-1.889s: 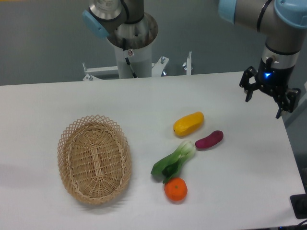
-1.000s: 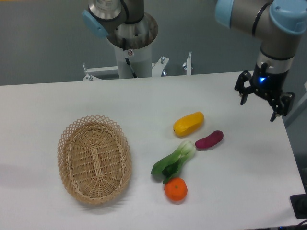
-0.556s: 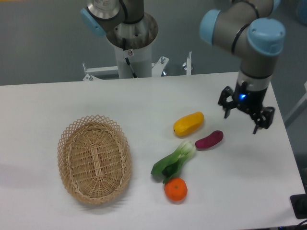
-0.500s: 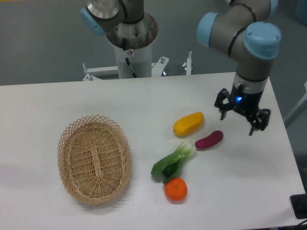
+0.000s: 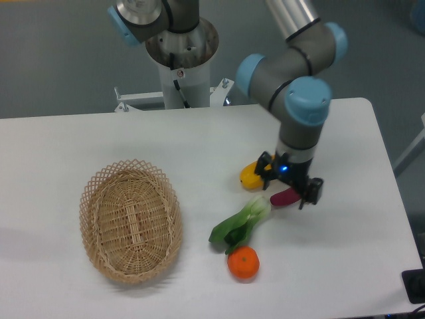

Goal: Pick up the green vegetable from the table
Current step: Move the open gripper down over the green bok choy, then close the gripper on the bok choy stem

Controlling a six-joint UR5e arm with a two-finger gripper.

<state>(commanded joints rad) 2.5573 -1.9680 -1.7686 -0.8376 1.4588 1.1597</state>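
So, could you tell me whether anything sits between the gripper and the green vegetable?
Nothing visible does. The gripper hangs over the purple piece and yellow fruit, just up-right of the green vegetable; its pale stalk end lies clear beside them.

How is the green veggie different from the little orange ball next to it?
The green vegetable is long and lies slanted; the orange fruit is round. The vegetable is dark green with a pale stalk end; the orange fruit is one colour all over. Both lie free on the white table, close together.
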